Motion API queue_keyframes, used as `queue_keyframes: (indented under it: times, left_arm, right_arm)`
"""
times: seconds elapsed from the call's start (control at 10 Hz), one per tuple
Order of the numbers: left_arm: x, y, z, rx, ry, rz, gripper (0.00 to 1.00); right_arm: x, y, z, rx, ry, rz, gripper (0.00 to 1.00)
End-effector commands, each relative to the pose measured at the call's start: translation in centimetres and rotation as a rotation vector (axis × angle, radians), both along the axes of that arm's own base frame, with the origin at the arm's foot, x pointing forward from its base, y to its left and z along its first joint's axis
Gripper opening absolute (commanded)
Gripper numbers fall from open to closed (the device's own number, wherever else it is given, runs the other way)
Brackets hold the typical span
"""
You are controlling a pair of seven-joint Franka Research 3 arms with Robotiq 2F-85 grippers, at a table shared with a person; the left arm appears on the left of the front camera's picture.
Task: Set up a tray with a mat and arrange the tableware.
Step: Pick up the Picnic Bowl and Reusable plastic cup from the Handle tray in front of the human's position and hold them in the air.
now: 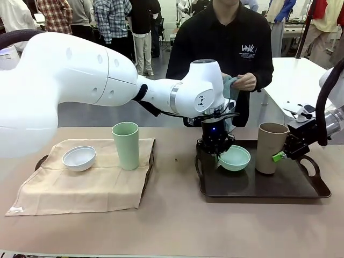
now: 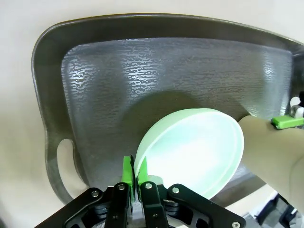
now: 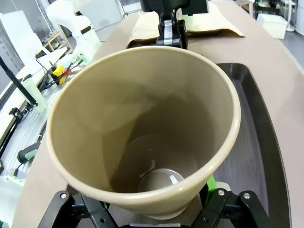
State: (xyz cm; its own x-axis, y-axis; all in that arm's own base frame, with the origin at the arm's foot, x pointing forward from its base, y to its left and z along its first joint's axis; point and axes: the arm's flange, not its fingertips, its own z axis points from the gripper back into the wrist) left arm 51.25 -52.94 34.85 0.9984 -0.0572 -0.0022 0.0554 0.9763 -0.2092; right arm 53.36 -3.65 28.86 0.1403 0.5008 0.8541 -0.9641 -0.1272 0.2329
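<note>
Both arms picking tableware up off dark tray (image 1: 317, 189).
Left gripper (image 1: 217, 156) pinches mint bowl (image 1: 235, 158) rim, tilted over tray; right gripper (image 1: 280, 156) clamps tan cup (image 1: 270, 147) there. Next likely: lift, carry away. White bowl (image 1: 79, 158), mint cup (image 1: 125, 145) wait on mat (image 1: 80, 191).

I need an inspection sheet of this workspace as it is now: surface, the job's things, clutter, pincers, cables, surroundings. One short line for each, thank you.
Surface: brown table; dark tray on the robot's right, beige mat on its left.
Job's things: white bowl and mint green cup on the mat; mint green bowl and tan-brown cup over the tray.
Clutter: a small dark speck on the table between mat and tray.
Pincers: left pincer shut on the mint green bowl's rim; right pincer shut on the tan-brown cup.
Cables: black hose along the right arm.
Surroundings: person at the far side holding a cloth; others behind.
</note>
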Motion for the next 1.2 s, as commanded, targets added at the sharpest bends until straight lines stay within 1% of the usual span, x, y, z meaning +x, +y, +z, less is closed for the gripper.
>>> queue_keyframes:
  times: [0.0, 0.1, 0.2, 0.3, 0.4, 0.5, 0.7, 0.8, 0.9, 1.0, 1.1]
  left_arm:
    - [-0.6, 0.4, 1.3, 0.037, -0.032, -0.019, 0.0]
    - [-1.2, 0.3, 2.7, 0.036, -0.014, -0.013, 0.0]
    - [-1.8, 0.2, 5.2, 0.005, -0.042, -0.025, 0.0]
    - [-2.8, 0.1, 8.3, -0.026, -0.072, -0.035, 0.0]
    - [-3.6, -0.3, 11.1, -0.048, -0.1, -0.059, 0.0]
    - [-4.8, -0.8, 14.2, -0.044, -0.136, -0.084, 0.0]
    - [-7.3, -2.1, 20.6, -0.027, -0.241, -0.128, 0.0]
    - [-8.1, -2.4, 22.6, -0.018, -0.263, -0.126, 0.0]
    - [-8.8, -2.2, 23.3, 0.002, -0.277, -0.11, 0.0]
    - [-8.1, -1.7, 21.8, -0.058, -0.233, -0.137, 0.0]
    - [-8.1, -1.7, 21.8, -0.058, -0.233, -0.137, 0.0]
  right_arm:
    - [-0.8, -1.3, 1.8, 0.078, -0.054, -0.014, 0.28]
    - [-2.0, -2.3, 4.0, 0.123, -0.072, -0.028, 0.28]
    - [-3.5, -3.7, 6.7, 0.141, -0.121, -0.061, 0.28]
    - [-5.3, -5.0, 9.8, 0.157, -0.172, -0.079, 0.28]
    - [-6.6, -5.9, 12.3, 0.165, -0.213, -0.094, 0.28]
    - [-7.9, -6.3, 14.2, 0.155, -0.24, -0.104, 0.28]
    - [-10.0, -6.6, 17.0, 0.088, -0.286, -0.123, 0.28]
    - [-10.6, -6.7, 17.8, 0.043, -0.288, -0.15, 0.28]
    - [-10.6, -6.6, 18.2, 0.004, -0.294, -0.167, 0.28]
    - [-9.7, -7.7, 18.5, 0.104, -0.299, -0.116, 0.28]
    - [-9.7, -7.7, 18.5, 0.104, -0.299, -0.116, 0.28]
